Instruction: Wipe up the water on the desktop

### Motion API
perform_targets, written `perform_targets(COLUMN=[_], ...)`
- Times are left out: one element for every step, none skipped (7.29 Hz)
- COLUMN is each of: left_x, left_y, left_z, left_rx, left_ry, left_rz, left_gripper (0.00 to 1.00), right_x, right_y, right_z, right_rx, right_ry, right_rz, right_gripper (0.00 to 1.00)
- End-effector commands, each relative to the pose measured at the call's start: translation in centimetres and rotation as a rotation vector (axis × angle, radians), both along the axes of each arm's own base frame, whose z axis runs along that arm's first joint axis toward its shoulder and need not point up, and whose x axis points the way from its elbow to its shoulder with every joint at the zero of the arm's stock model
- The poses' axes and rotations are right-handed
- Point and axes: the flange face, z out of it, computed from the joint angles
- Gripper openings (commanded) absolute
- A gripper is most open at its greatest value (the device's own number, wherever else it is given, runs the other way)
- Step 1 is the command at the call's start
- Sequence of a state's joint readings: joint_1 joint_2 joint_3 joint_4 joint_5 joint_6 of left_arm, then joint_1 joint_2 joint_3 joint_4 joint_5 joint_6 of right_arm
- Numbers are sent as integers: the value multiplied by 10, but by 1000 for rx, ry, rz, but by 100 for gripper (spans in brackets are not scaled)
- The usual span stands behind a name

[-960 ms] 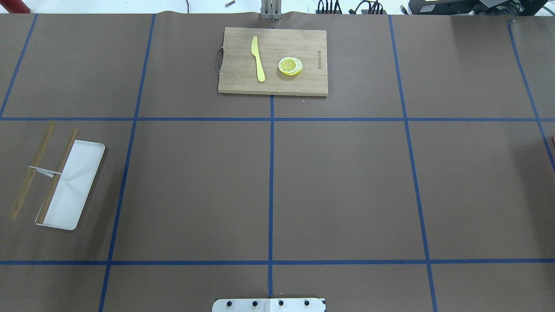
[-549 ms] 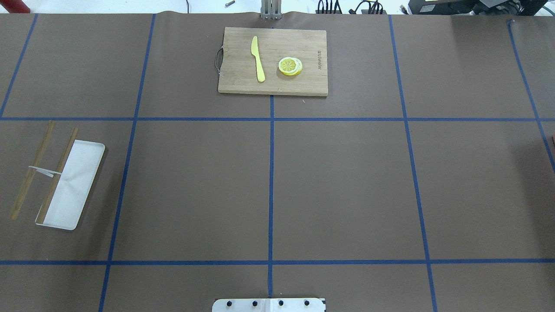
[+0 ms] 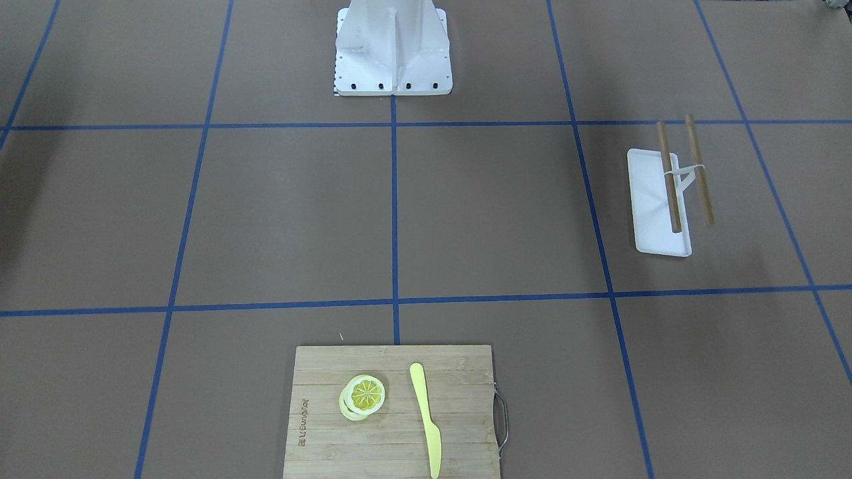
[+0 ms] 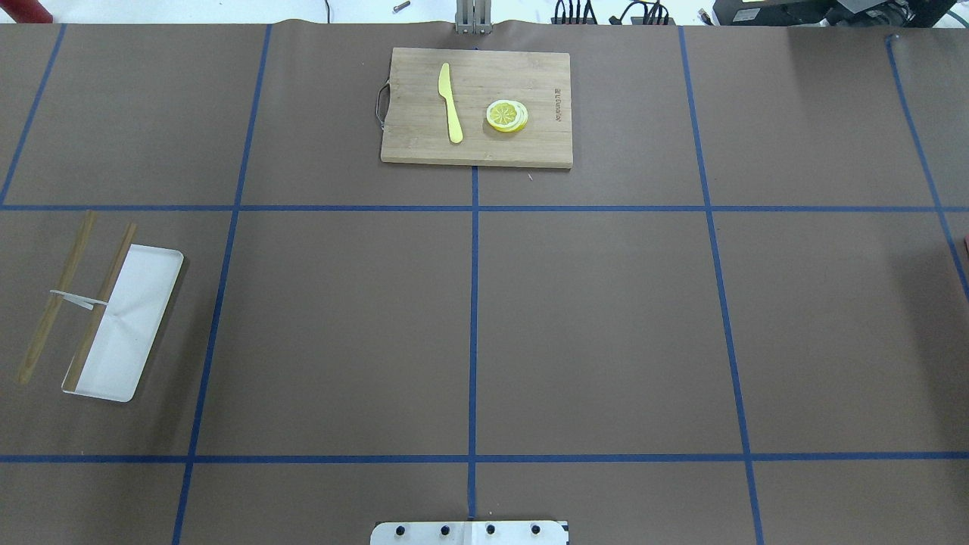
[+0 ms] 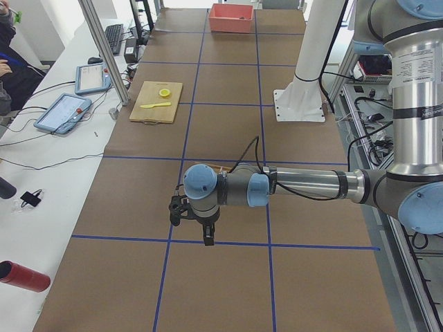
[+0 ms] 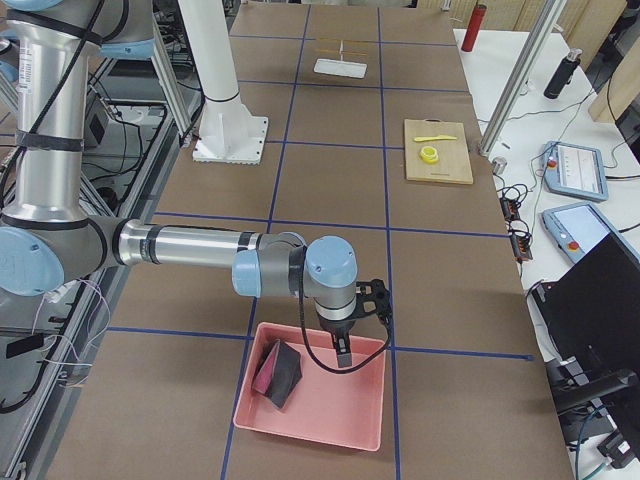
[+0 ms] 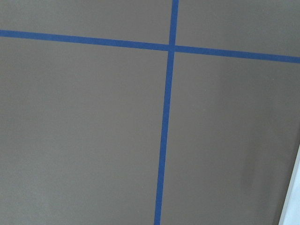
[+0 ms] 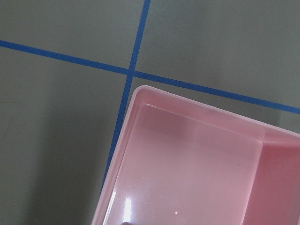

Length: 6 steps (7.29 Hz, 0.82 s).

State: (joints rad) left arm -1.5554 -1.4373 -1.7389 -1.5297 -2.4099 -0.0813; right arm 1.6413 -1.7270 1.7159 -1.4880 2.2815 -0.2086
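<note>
Exterior right view: right gripper [image 6: 343,362] hangs over the pink bin [image 6: 300,432] holding a dark cloth [image 6: 277,374], probably the wiper. The left gripper [image 5: 208,240] hovers over the brown desktop [image 4: 606,325] underlying everything. Both grippers are open.

Matte brown desktop [image 4: 606,325] gridded with blue tape, pale bamboo cutting board [image 4: 473,106], yellow knife [image 4: 451,106], pink bin [image 6: 340,400], white tray [image 4: 132,325]

The left pincer [image 5: 205,235] and right pincer [image 6: 342,355] show only in the side views, small & at an angle: both parted. The bamboo cutting board [image 3: 396,426] is cut off at bottom edge of front view. The pink bin [image 8: 187,159] runs out of right wrist view at bottom & right.
</note>
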Motion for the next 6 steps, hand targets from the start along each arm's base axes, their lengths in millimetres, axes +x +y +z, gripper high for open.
perform_targets(left_x=[0, 0, 0, 0, 0, 0], left_y=[1, 1, 1, 1, 1, 1], left_z=[0, 1, 1, 1, 1, 1], left_rx=[0, -2, -2, 0, 0, 0], left_ry=[0, -2, -2, -2, -3, -3], left_rz=[1, 1, 1, 1, 1, 1], left_gripper=[99, 99, 99, 99, 99, 99], right_x=[-1, -1, -1, -1, -1, -1], right_y=[1, 1, 1, 2, 6, 10], right_z=[-2, -2, -5, -9, -11, -12], right_rx=[3, 3, 7, 13, 15, 13], right_ry=[-8, -9, -10, -8, -8, -9], right_rz=[-1, -1, -1, -1, -1, -1], right_gripper=[100, 100, 100, 100, 100, 100])
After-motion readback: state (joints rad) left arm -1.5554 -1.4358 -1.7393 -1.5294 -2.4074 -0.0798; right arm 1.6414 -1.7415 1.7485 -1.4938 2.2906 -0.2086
